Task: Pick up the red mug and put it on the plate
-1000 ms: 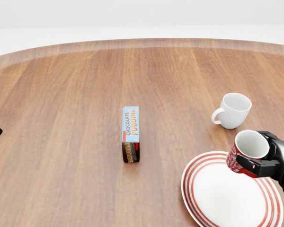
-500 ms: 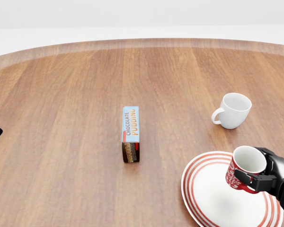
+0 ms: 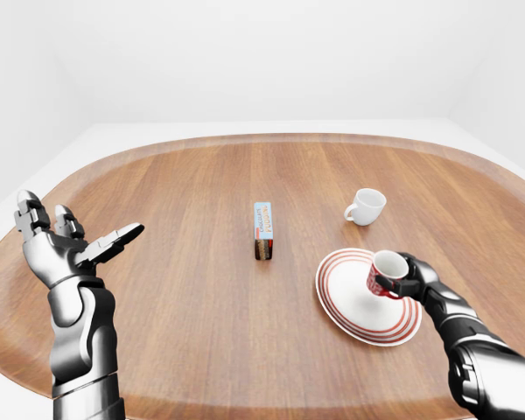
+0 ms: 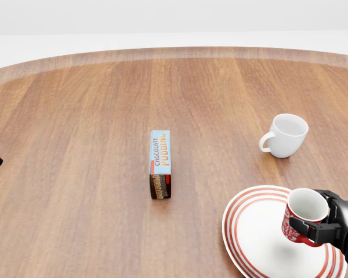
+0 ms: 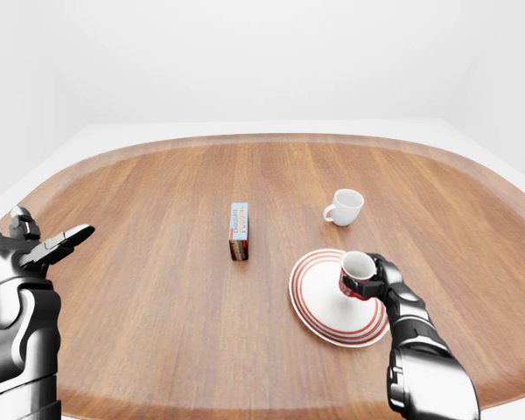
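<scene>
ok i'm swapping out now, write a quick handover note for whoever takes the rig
Right hand: shut on the red mug, holding it upright over the right part of the plate; whether its base touches yet is not clear.
Left hand: open, raised at the left of the left-eye view, holding nothing.
Nearby: white cup above the plate, chocolate pudding box to its left, both apart from it.
Done: mug picked up and carried over the plate.
Left: set it down, open the hand, withdraw.

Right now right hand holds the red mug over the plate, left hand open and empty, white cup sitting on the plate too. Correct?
One error: the white cup stands on the table, apart from the plate, as the head view shows. The right hand does hold the red mug over the plate; the left hand is open and empty.
</scene>
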